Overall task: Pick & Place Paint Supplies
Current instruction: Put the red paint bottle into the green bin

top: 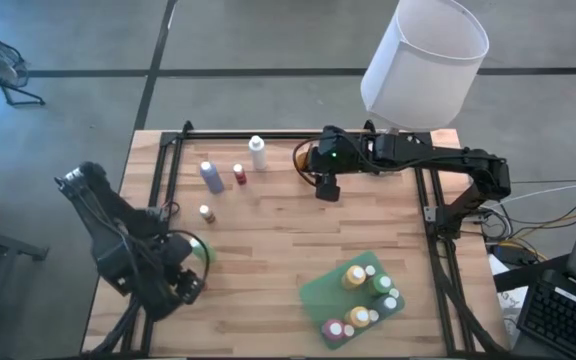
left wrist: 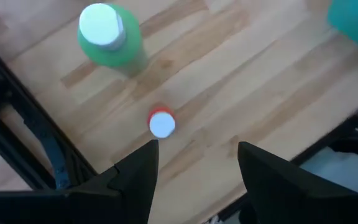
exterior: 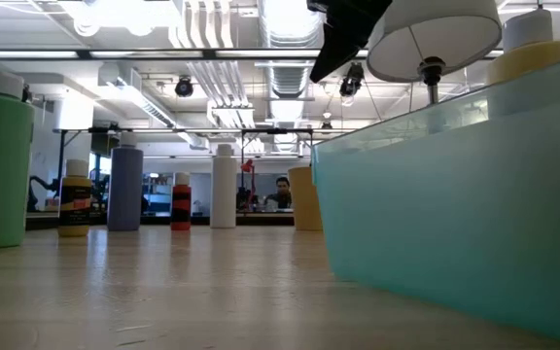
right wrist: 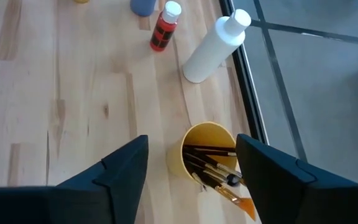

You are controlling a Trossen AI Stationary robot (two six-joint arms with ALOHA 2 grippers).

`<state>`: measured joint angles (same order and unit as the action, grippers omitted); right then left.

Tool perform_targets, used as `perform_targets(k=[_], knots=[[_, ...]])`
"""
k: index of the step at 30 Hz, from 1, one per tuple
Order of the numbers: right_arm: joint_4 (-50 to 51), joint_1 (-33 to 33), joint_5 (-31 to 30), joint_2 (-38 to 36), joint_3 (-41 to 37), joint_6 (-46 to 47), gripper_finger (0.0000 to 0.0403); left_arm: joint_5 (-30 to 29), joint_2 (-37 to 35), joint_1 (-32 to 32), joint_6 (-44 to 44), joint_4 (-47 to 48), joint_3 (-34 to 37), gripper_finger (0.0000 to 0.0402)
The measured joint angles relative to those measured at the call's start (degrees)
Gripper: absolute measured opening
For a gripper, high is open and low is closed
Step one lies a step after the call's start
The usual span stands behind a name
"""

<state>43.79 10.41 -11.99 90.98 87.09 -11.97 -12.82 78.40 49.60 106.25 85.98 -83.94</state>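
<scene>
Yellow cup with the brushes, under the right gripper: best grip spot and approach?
Grip the yellow cup across its outer wall, near the rim, coming straight down. It stands upright, and the right gripper is open above it, fingers straddling it. The brushes lean to one side inside, so keep the fingers outside the wall. The white bottle stands apart and likely won't interfere.

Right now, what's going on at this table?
Neither arm holds anything. The right gripper hangs open above a yellow cup of brushes at the far edge, near the white bottle. The left gripper is open over a small red bottle beside a green bottle at the near left. Several bottles already sit in the green tray; the blue-grey bottle, the small red-and-black bottle and a small brown one remain on the table.
</scene>
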Motion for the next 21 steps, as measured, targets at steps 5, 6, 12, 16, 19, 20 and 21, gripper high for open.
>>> perform_targets(k=[5, 6, 12, 16, 19, 20, 21], knots=[[-1.3, 0.0, 0.0, 0.0, -0.2, 0.3, 0.0254, 0.7, 2.6, -0.3, 0.9, 0.0, 0.4, 0.0225], [-1.3, 0.0, 0.0, 0.0, -0.2, 0.3, 0.0256, 1.1, 3.0, -0.4, 1.3, 0.0, 0.5, 0.0225], [-1.2, 0.0, 0.0, 0.0, -0.5, 0.7, 0.0264, 1.5, 4.9, -0.4, 3.4, -1.1, 1.9, 0.0225], [-1.3, 0.1, 0.0, 0.0, -0.9, 1.5, 0.0265, 3.6, 5.6, -0.4, 3.4, -6.0, 4.5, 0.0225], [-1.3, 0.2, 0.0, 0.0, -1.4, 2.3, 0.0258, 6.1, 6.1, -0.4, 2.2, -11.2, 7.3, 0.0225], [-1.4, 0.2, 0.0, 0.0, -1.6, 2.7, 0.0255, 6.8, 6.1, -0.4, 1.9, -12.6, 8.2, 0.0225], [-1.7, 0.2, 0.0, 0.0, -1.8, 2.9, 0.0251, 7.2, 6.0, -0.4, 1.8, -13.6, 9.0, 0.0225]])
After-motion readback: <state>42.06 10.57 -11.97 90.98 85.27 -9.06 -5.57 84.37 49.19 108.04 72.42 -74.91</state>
